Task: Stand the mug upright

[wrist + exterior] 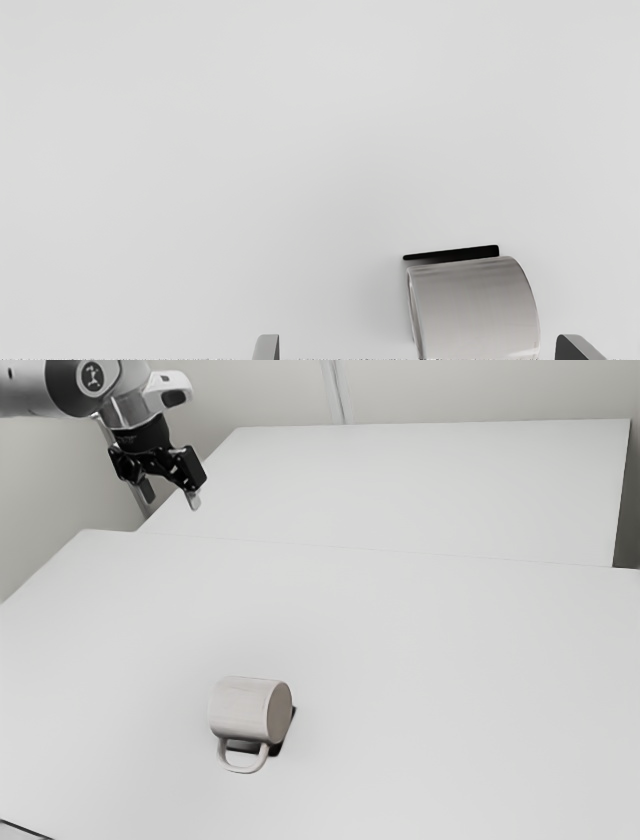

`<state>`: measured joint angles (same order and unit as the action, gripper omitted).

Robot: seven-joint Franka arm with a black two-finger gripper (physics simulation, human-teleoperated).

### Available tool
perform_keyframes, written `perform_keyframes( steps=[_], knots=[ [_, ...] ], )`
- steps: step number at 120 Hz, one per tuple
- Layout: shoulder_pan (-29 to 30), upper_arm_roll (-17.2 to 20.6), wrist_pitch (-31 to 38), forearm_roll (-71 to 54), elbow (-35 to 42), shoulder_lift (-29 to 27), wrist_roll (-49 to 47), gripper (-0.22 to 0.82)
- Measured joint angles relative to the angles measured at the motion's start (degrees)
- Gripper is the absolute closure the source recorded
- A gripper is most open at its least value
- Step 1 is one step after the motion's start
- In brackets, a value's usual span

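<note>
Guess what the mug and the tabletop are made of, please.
The mug looks like glazed ceramic from its soft sheen and rounded handle, though its faint streaks could mean brushed metal. The tabletop seems matte laminate or painted board: plain white, no grain or glare.

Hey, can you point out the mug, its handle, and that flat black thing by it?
Mug [238, 707]: exterior view, middle of its side wall.
Handle [242, 768]: exterior view, outer bend of its loop.
Black thing [470, 254]: wrist view, the strip showing past the mug.

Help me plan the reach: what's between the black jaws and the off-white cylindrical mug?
Bare, flat white tabletop, crossed by a faint seam, up to the mug, in the exterior view.
</note>
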<state>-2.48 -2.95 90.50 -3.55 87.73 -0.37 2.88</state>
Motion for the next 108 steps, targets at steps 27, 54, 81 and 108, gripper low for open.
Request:
perform_keyframes(
  steps=[27, 54, 81, 108],
  knots=[
    [-0.19, -0.09, -0.4, 0.02, 0.34, 0.14, -0.23, 0.0],
    [-0.44, -0.15, -0.86, 0.04, 0.39, -0.13, -0.43, 0.0],
    [-1.24, -0.51, -1.49, 0.27, 3.31, -1.97, -0.71, 0.0],
    [-1.66, -3.21, 0.81, 2.97, 14.19, -8.49, -0.87, 0.0]
  ],
)
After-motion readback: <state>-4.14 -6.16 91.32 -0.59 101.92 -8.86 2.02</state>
